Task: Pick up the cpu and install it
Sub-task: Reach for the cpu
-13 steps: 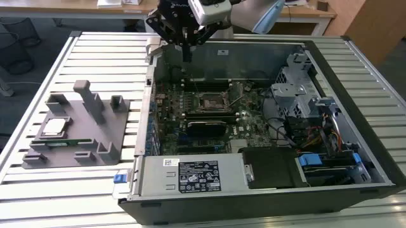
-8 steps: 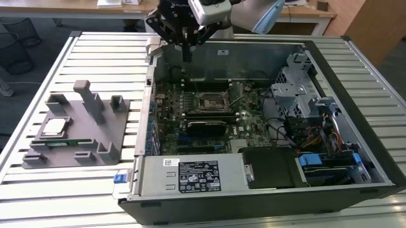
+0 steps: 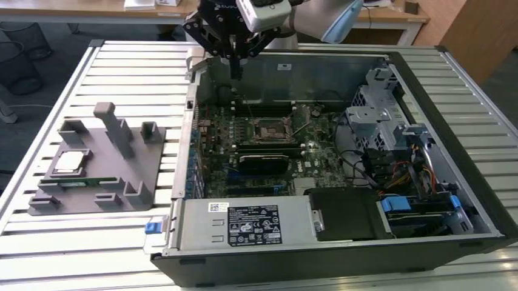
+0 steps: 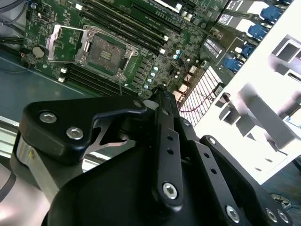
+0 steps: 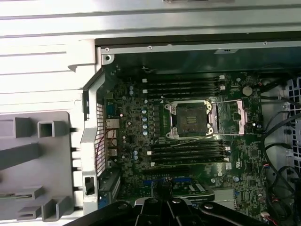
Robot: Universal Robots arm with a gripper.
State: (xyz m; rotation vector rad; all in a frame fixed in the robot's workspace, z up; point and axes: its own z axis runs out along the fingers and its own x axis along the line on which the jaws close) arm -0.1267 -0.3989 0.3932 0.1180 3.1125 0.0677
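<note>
The gripper (image 3: 235, 73) hangs over the far wall of the open computer case (image 3: 340, 245), its fingers pressed together and holding nothing. The cpu (image 3: 69, 161) lies well away from it, toward the exterior view's left, flat and silver side up on the grey tray (image 3: 121, 182) beside the case. Below the fingertips, a little further into the case, the socket (image 3: 268, 128) on the green board (image 3: 316, 154) stands open, its metal frame (image 5: 237, 115) swung back.

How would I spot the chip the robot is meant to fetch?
Beside the open computer case, on the exterior view's left, lies a grey tray with upright blocks. The cpu is the small flat silver square on it, unlike the long thin green stick just beside it.
</note>
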